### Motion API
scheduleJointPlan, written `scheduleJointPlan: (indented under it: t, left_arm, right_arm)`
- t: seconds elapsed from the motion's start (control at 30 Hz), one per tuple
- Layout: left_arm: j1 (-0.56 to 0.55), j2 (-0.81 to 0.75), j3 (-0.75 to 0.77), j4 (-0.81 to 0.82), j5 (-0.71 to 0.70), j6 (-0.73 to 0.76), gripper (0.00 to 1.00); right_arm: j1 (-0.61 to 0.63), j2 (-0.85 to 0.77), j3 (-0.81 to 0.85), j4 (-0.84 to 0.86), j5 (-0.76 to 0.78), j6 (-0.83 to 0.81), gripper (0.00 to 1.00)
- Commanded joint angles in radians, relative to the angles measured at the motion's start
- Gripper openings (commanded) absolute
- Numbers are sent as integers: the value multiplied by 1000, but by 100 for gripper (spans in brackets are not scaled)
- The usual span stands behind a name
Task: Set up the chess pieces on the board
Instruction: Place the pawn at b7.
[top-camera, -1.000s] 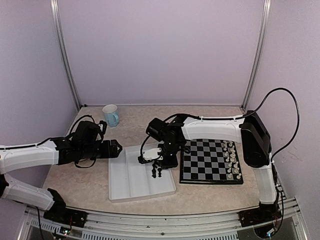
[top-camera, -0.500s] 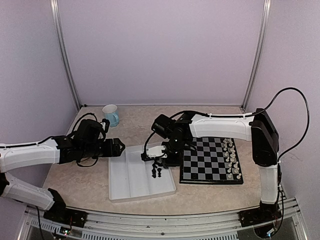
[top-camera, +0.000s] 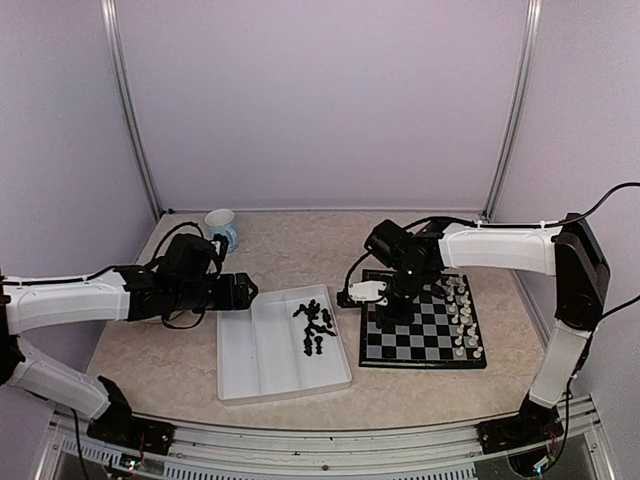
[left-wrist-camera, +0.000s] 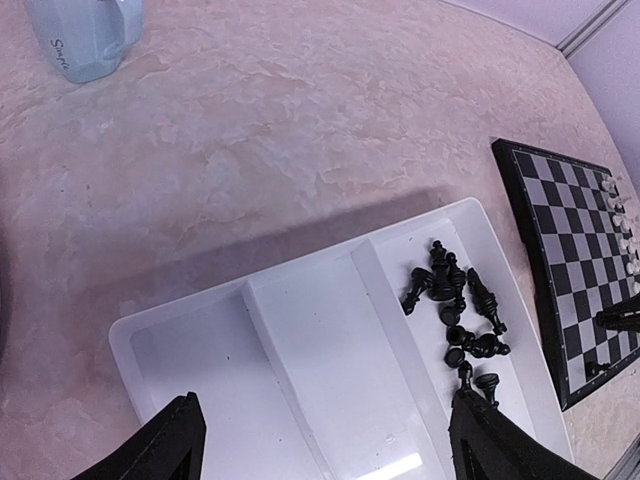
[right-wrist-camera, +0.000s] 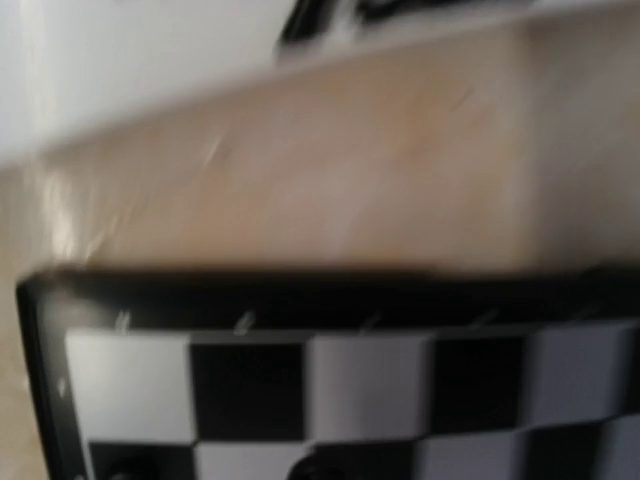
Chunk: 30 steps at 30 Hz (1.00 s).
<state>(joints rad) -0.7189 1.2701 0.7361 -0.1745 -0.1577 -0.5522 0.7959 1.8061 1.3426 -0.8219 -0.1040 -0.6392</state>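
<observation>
Several tiny black chess pieces (top-camera: 315, 325) lie in a heap in the right compartment of a white tray (top-camera: 260, 355). They show in the left wrist view (left-wrist-camera: 455, 310) too. The board (top-camera: 415, 335) lies right of the tray, with white pieces (top-camera: 463, 320) along its right side. My right gripper (top-camera: 388, 310) hangs low over the board's left edge. Its wrist view is blurred and shows only the board, tabletop and tray edge, so its jaws cannot be read. My left gripper (top-camera: 243, 292) is open and empty over the tray's far left corner, with its fingers (left-wrist-camera: 170, 450) wide apart.
A pale blue mug (top-camera: 222, 230) stands at the back left and shows in the left wrist view (left-wrist-camera: 85, 35). The tray (left-wrist-camera: 300, 340) has several long compartments. The enclosure's walls ring the tabletop.
My right gripper has moved right, from above the pieces in the tray to the board's left edge. My left gripper has edged right toward the tray.
</observation>
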Motion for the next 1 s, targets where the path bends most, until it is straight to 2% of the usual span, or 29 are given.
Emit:
scheduleJointPlan:
  t: [0.0, 0.97]
  left_arm:
    - [-11, 20, 34, 14, -3, 15, 84]
    - [-30, 44, 26, 23, -8, 2, 84]
  right_arm:
    - [0, -36, -78, 45, 8, 11, 1]
    - [-1, -9, -133, 10, -2, 6, 8]
